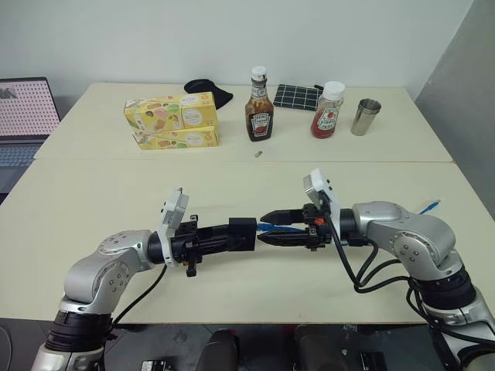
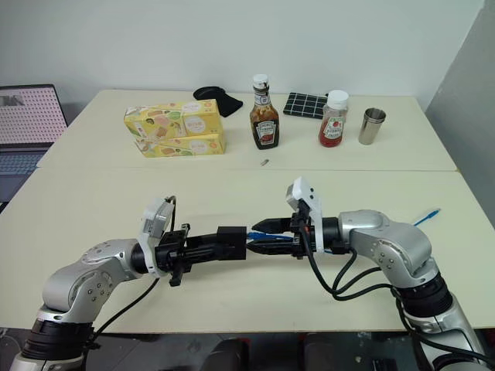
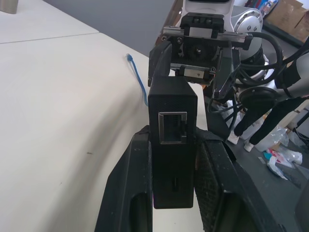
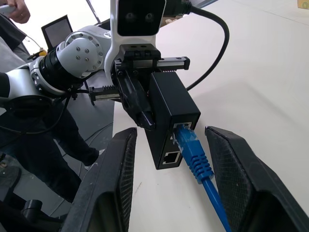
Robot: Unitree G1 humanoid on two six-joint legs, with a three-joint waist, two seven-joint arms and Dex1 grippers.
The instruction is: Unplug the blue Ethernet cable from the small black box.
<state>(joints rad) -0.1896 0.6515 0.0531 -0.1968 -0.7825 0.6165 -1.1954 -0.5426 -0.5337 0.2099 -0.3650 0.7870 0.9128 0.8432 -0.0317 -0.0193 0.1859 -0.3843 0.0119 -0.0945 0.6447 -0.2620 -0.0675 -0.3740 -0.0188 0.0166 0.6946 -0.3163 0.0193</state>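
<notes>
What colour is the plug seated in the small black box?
Blue, like its cable; clearest in the right wrist view, in the box.

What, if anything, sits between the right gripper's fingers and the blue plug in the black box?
Nothing visible. The right gripper stands open, its fingers on either side of the blue Ethernet cable, still plugged into the small black box, which the left gripper holds.

small black box point(image 4: 170, 110): matt black plastic, smooth, with a metal-lined socket.
blue Ethernet cable point(image 4: 196, 159): glossy blue plastic, its plug boot ribbed.
left gripper point(image 3: 174, 193): black fingers, their pads finely textured and matt.
table point(image 1: 93, 201): smooth, matt, cream-coloured top.
cup point(image 1: 365, 117), far right: brushed metal with a dull shine.
two sauce bottles point(image 1: 260, 104): glossy clear plastic with white caps.
boxes point(image 1: 170, 111), far left: printed yellow cardboard.
lump point(image 1: 209, 91), far side: soft black cloth.
</notes>
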